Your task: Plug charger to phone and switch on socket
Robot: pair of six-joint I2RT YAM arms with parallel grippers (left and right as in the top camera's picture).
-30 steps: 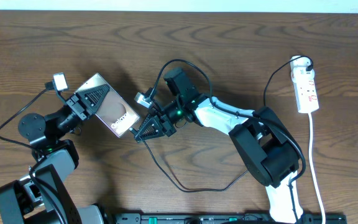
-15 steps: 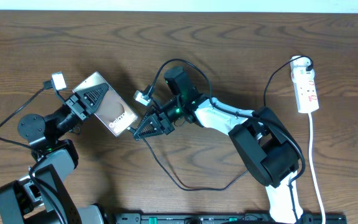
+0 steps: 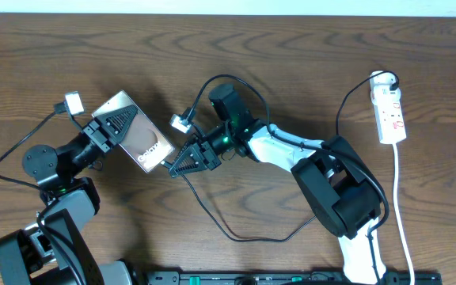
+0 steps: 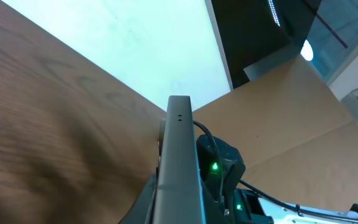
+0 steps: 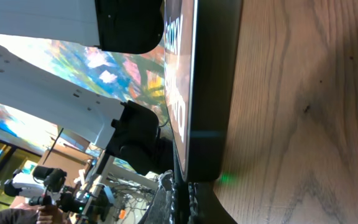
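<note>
Left fingers [image 3: 121, 123] clamp the phone [image 3: 150, 146], its long axis pointing at the right fingers [image 3: 187, 164]. Those are closed, apparently pinching the charger [image 3: 212, 223] tip, just off the phone's lettered end. Socket [image 3: 391, 111] lies well apart, beyond them.

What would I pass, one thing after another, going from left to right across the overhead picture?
The left arm's round black joint → the phone → the right hand → the white socket strip.
</note>
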